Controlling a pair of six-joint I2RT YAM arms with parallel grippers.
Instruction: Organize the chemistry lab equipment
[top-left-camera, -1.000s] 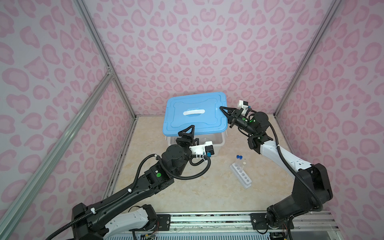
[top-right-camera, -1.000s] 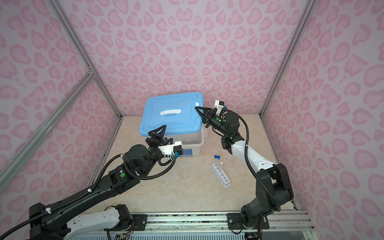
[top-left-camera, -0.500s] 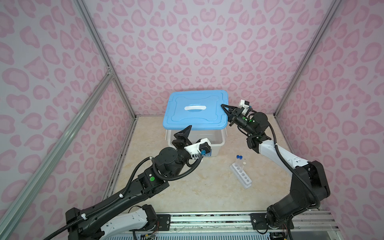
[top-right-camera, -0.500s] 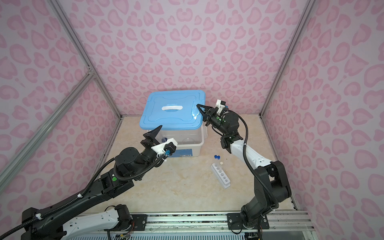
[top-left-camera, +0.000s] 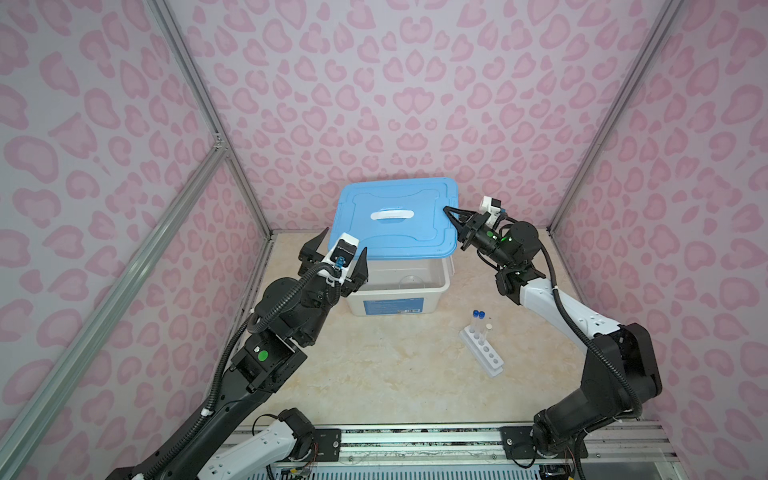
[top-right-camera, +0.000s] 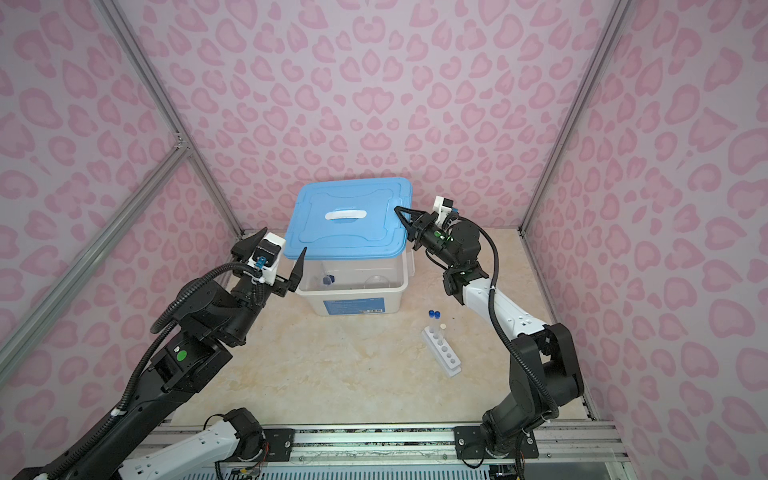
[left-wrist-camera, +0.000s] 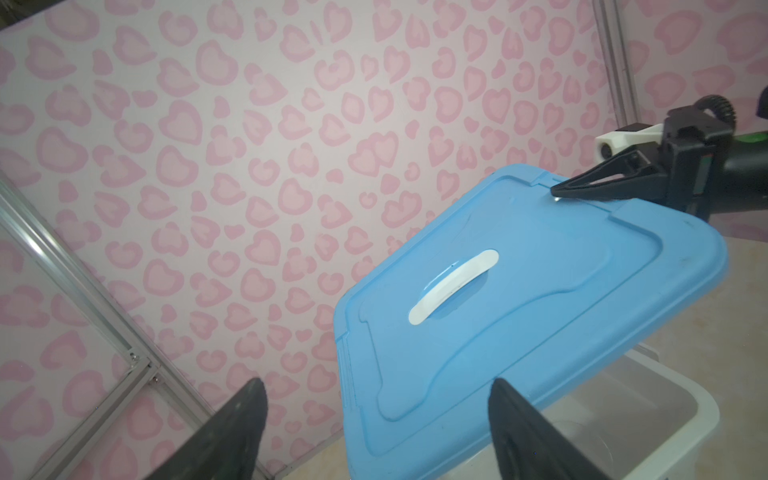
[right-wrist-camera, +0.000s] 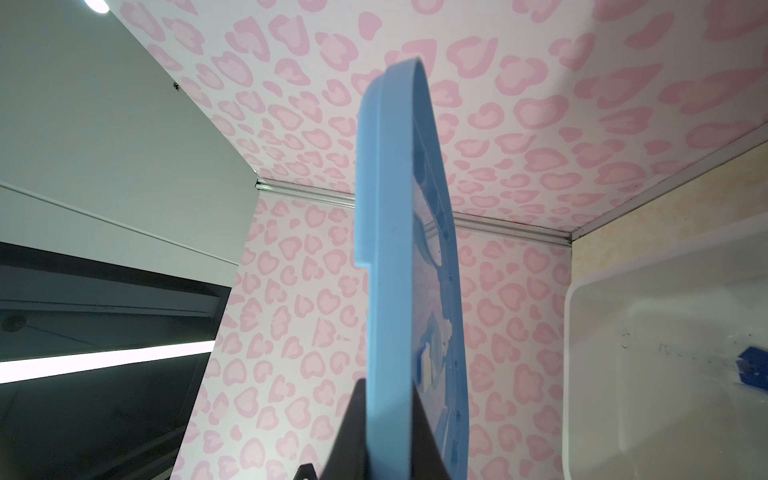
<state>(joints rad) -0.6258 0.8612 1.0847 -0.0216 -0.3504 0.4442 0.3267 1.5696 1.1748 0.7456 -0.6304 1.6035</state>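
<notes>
My right gripper (top-left-camera: 448, 210) (top-right-camera: 397, 210) (right-wrist-camera: 388, 390) is shut on the right edge of the blue lid (top-left-camera: 395, 237) (top-right-camera: 345, 239) (left-wrist-camera: 519, 291) (right-wrist-camera: 390, 208), holding it lifted over the white bin (top-left-camera: 399, 293) (top-right-camera: 353, 301). My left gripper (top-left-camera: 343, 243) (top-right-camera: 284, 240) (left-wrist-camera: 376, 386) is open and empty by the lid's front left corner. Inside the bin lie a small blue-based cylinder (top-right-camera: 328, 279) (right-wrist-camera: 754, 370) and a clear round dish (top-left-camera: 409, 282). The white rack (top-left-camera: 488, 359) (top-right-camera: 446, 357) stands on the table to the right with blue-capped test tubes (top-left-camera: 478, 318) (top-right-camera: 434, 318) and a pale-capped one (top-left-camera: 489, 329).
Pink patterned walls with metal posts close in the back and both sides. The bin stands near the back wall. A metal rail (top-left-camera: 415, 440) runs along the table's front edge, carrying both arm bases.
My left gripper has drawn away from the lid at the bin's front, moving left and upward. The lid in my right gripper has shifted slightly.
</notes>
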